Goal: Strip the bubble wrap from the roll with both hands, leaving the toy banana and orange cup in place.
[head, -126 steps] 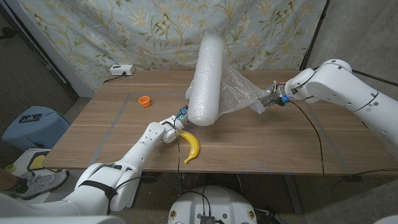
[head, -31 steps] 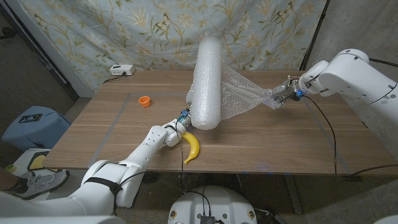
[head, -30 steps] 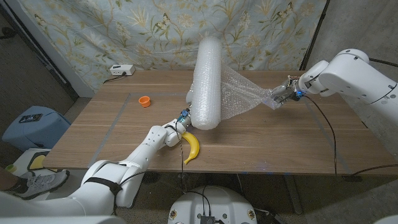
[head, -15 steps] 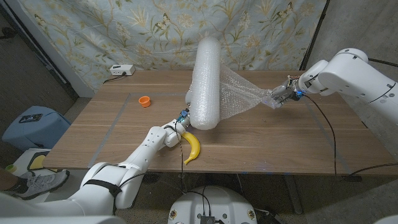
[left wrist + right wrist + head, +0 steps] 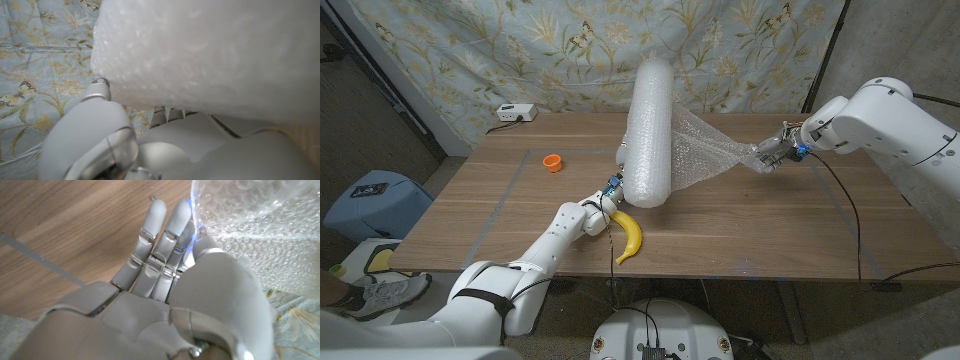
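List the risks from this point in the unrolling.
The roll is held up off the table only by the left hand; the sideways pull of the taut bubble wrap sheet may tip it. The toy banana lies close by, so a sliding or falling roll could knock it. The right hand pinches only the sheet's bunched end, which might slip free.

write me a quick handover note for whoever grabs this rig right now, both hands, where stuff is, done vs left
Right robot hand: grips the free end of the bubble wrap sheet, pulled out taut to the robot's right.
Left robot hand: under and behind the middle of the roll, holding it up off the table; grip hidden.
Toy banana lies beside the left hand; orange cup stands further left, clear of both hands.
Done: one length unrolled.
Left: most of the roll is wound; peel on without bumping the banana.
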`<state>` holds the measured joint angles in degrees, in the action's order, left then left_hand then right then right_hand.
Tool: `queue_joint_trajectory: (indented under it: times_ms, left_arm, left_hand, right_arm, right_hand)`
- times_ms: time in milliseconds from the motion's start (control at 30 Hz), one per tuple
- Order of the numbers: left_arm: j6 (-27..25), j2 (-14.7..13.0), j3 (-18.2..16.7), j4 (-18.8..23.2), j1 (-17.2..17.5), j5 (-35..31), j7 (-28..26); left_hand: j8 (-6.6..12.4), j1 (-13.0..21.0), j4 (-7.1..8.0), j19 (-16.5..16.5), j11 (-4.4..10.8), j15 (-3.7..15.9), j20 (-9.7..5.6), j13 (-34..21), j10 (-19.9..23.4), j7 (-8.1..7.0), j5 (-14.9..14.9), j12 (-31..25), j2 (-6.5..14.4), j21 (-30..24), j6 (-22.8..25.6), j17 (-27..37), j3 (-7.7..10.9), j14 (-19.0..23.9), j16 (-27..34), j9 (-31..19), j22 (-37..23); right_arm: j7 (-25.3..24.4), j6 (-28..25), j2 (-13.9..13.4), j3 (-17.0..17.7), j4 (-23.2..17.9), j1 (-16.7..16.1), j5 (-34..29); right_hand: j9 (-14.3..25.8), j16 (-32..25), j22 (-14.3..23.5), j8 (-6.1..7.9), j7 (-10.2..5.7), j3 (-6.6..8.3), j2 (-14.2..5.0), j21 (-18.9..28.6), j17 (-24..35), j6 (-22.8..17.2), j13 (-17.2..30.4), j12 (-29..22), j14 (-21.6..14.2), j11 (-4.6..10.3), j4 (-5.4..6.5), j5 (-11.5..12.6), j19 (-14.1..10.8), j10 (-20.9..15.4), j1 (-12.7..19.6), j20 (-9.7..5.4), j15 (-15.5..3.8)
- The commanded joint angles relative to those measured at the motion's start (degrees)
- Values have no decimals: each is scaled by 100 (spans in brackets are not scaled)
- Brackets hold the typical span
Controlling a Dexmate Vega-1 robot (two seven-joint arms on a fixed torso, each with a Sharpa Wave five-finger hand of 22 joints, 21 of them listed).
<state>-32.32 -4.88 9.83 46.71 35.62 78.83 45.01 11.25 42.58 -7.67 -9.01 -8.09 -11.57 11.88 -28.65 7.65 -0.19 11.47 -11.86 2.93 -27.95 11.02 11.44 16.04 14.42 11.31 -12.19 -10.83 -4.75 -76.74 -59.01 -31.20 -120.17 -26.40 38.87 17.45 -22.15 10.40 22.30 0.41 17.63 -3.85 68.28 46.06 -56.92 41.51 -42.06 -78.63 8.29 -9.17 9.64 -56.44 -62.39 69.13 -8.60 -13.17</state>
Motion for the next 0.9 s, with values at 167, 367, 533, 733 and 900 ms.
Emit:
queue_joint_trajectory:
  times_ms: [167, 367, 533, 733, 900]
  left_arm:
    - [113, -101, -117, -170, -198, -10, 102]
    - [85, -152, -144, -176, -223, -19, 80]
    - [36, -171, -177, -205, -235, 2, 52]
    - [-1, -181, -230, -148, -169, 51, -11]
    - [-26, -187, -279, -3, -53, 117, -122]
  left_hand:
    - [23, -46, 9, 10, -1, 12, 34, -1, 16, 0, -6, -51, 2, 19, -15, 14, 27, -30, 25, -21, -28]
    - [34, -53, 7, 2, 8, 23, 33, 5, 30, 6, -5, -62, 6, 25, 9, 13, 31, -26, 29, -19, -28]
    - [38, -53, 3, -5, 3, 21, 33, 9, 33, 12, -5, -66, 7, 28, 15, 12, 34, -18, 33, -17, -29]
    - [39, -58, 1, -13, -8, 25, 33, 16, 44, 26, -3, -75, 14, 34, 16, 12, 40, -14, 36, -16, -29]
    - [35, -66, 2, -23, -7, 19, 32, 21, 47, 28, -2, -79, 20, 37, 3, 12, 44, -12, 39, -14, -30]
  right_arm:
    - [97, 39, 91, -223, 151, 209, -123]
    - [78, -38, 203, -262, 219, 272, -146]
    - [109, -32, 246, -348, 258, 349, -195]
    - [148, -70, 285, -433, 298, 437, -230]
    - [169, -115, 332, -488, 350, 500, -249]
  right_hand:
    - [11, 27, -3, -22, 5, 52, -5, 68, 7, -15, 24, -4, -30, 21, 12, 45, 48, -49, 47, -370, -1]
    - [15, 27, -4, -25, 6, 55, -5, 80, 14, -22, 5, 11, -30, 12, 15, 46, 55, -57, 43, -369, 1]
    - [17, 44, -5, -28, 4, 59, -8, 90, -1, -29, 25, 11, -20, 25, 16, 45, 63, -40, 40, -370, -1]
    - [23, 38, -6, -32, 25, 63, -7, 103, 5, -34, 20, 20, -34, 12, 14, 45, 70, -44, 42, -370, -1]
    - [26, 33, -6, -34, 12, 65, -2, 110, 15, -37, 12, 26, -37, 13, 11, 45, 74, -53, 45, -370, -1]
